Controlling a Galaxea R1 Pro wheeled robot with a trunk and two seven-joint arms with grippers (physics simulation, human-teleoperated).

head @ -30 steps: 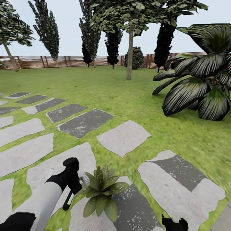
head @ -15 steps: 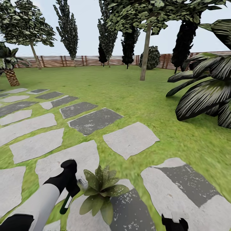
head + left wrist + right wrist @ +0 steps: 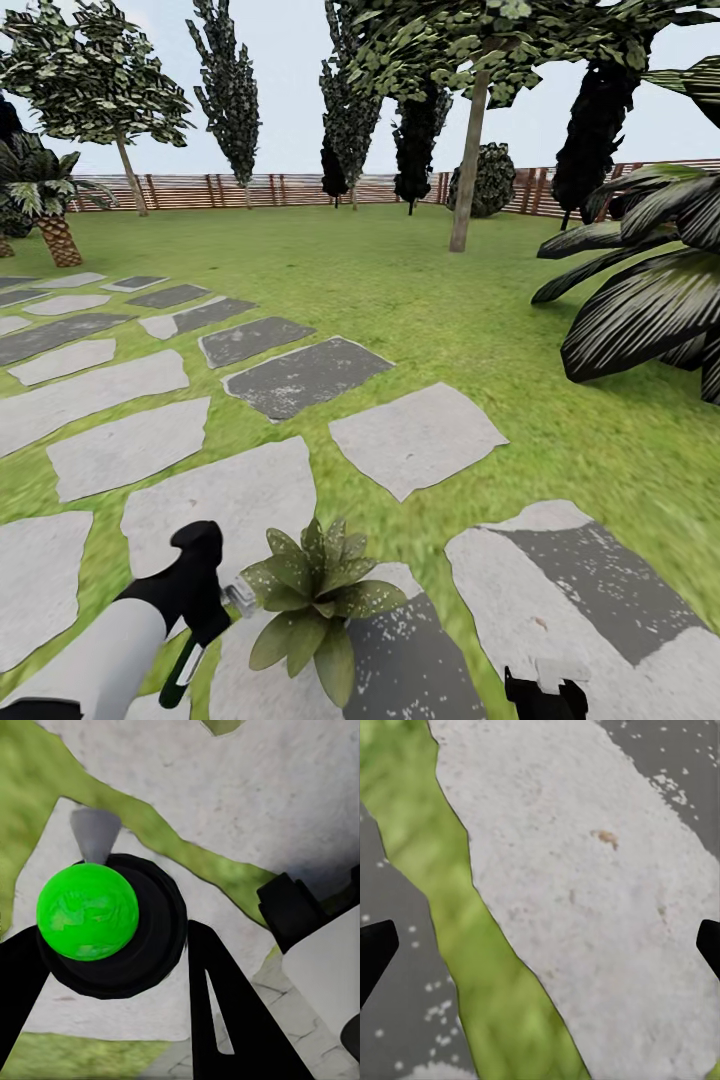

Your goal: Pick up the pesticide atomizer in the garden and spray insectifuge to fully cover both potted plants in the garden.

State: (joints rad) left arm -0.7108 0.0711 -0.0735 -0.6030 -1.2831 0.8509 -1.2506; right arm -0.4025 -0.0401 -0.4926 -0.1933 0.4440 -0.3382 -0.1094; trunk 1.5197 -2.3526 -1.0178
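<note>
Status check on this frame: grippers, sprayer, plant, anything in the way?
Left gripper shut on pesticide atomizer, head beside the potted plant. Right gripper open over stepping stone, holding nothing. Nothing between nozzle and leaves.

1. Ground surface — green lawn [image 3: 400, 290], running back to a brown slat fence [image 3: 300, 188].
2. Grey stepping stones [image 3: 415, 437] are set flush in the lawn, with grass strips between them; some pale, some dark and speckled.
3. One potted plant [image 3: 315, 597] stands on the stone just beside the left gripper [image 3: 205, 610], on its inner side; its pot is hidden under the leaves.
4. Below the right gripper [image 3: 543, 693] — pale stone [image 3: 585, 885], one grass strip and dark speckled stone.
5. Large striped-leaf bush [image 3: 650, 290] stands on the grass well beyond the right gripper.
6. Tree trunk [image 3: 468, 160] rises from the lawn, far ahead of both grippers.
</note>
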